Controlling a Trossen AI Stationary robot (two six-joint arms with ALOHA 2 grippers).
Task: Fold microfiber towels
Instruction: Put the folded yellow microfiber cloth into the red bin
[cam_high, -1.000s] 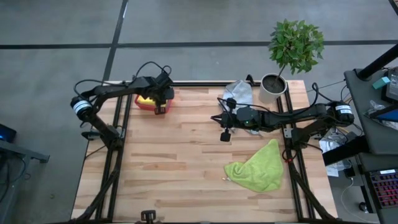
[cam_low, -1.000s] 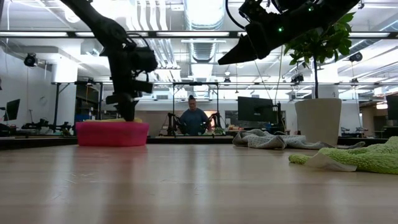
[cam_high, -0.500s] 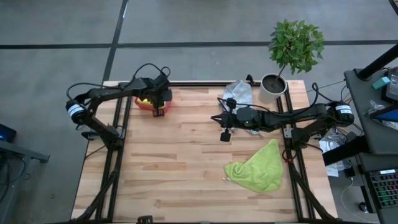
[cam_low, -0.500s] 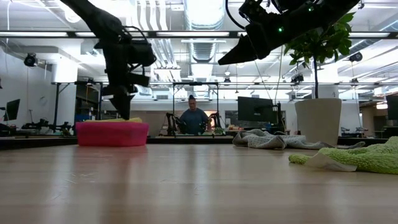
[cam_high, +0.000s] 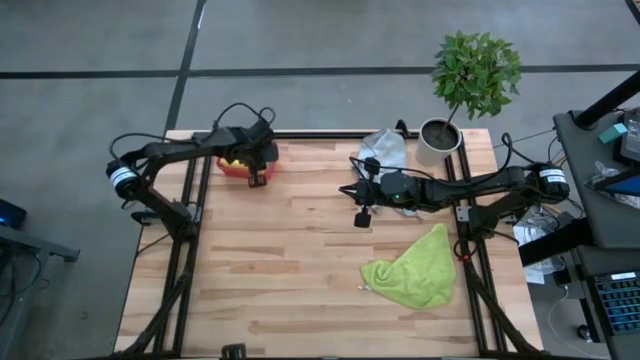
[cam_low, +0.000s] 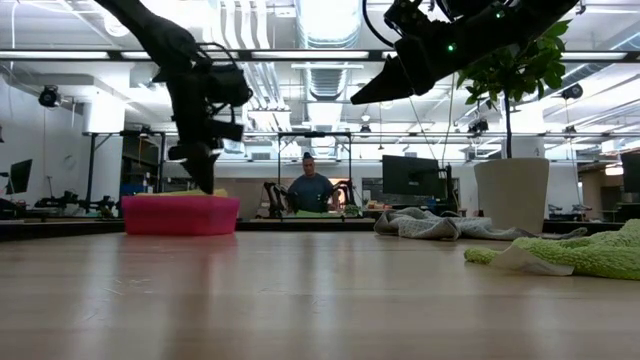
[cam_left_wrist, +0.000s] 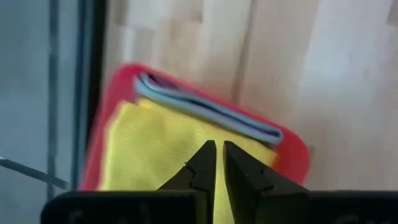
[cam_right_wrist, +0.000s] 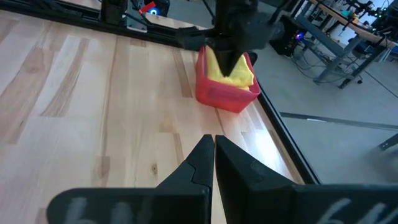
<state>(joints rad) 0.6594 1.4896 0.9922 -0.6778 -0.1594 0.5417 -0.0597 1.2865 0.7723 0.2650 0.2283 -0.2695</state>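
high view: we see the left hand (cam_high: 256, 176) over the pink-red bin (cam_high: 238, 167) at the worktop's (cam_high: 290, 250) far left corner, fingers pinched together and holding nothing. left wrist view shows a folded yellow towel (cam_left_wrist: 155, 155) on top inside the bin, with a light blue towel (cam_left_wrist: 205, 109) edge along one wall; the hand's tips sit just above the yellow one, apart from it as far as we can tell. low view puts the left hand (cam_low: 203, 175) just above the bin's rim (cam_low: 180, 214).

right hand (cam_high: 362, 218) hangs over the middle of the worktop, raised well off the surface in the low view (cam_low: 365, 95), fingers closed and empty. right wrist view looks past its shut tips toward the bin (cam_right_wrist: 225, 93) and the left arm above it.

lime green towel (cam_high: 412, 270) lies crumpled and unfolded on the worktop near the right edge. grey towel (cam_high: 384, 149) lies bunched at the far edge beside the potted plant (cam_high: 470, 85).

low view also shows a person (cam_low: 311, 188) seated in the room beyond the worktop.
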